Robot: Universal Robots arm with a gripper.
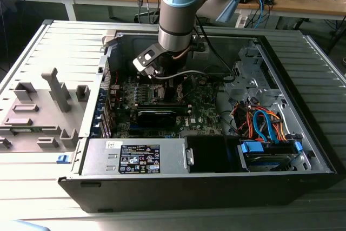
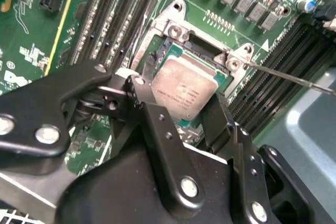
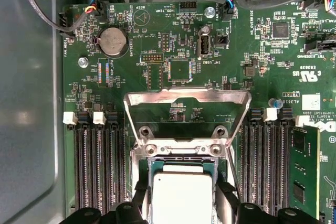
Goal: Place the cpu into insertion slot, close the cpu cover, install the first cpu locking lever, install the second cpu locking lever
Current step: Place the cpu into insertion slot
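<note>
The cpu (image 2: 185, 88), a flat square chip with a silvery top, lies between my gripper's (image 2: 181, 97) two black fingers, which press on its opposite edges. It sits right over the insertion slot (image 2: 176, 29), whose silver rim shows around it. In the first wrist view the cpu (image 3: 182, 195) is held by the gripper (image 3: 182, 199) just at the insertion slot (image 3: 181, 150). The cpu cover (image 3: 186, 97), a silver frame plate, is flipped open beyond the socket. A thin wire locking lever (image 2: 286, 75) sticks out, unlatched. In the exterior view the gripper (image 1: 162, 84) is low over the motherboard.
Long black memory slots (image 3: 100, 166) flank the socket on both sides, and a memory stick (image 3: 303, 166) stands in one. The open computer case (image 1: 178, 182) holds a power supply (image 1: 135, 158) and a drive with blue and orange cables (image 1: 265, 125). Grey fixtures (image 1: 48, 101) stand at the exterior view's left.
</note>
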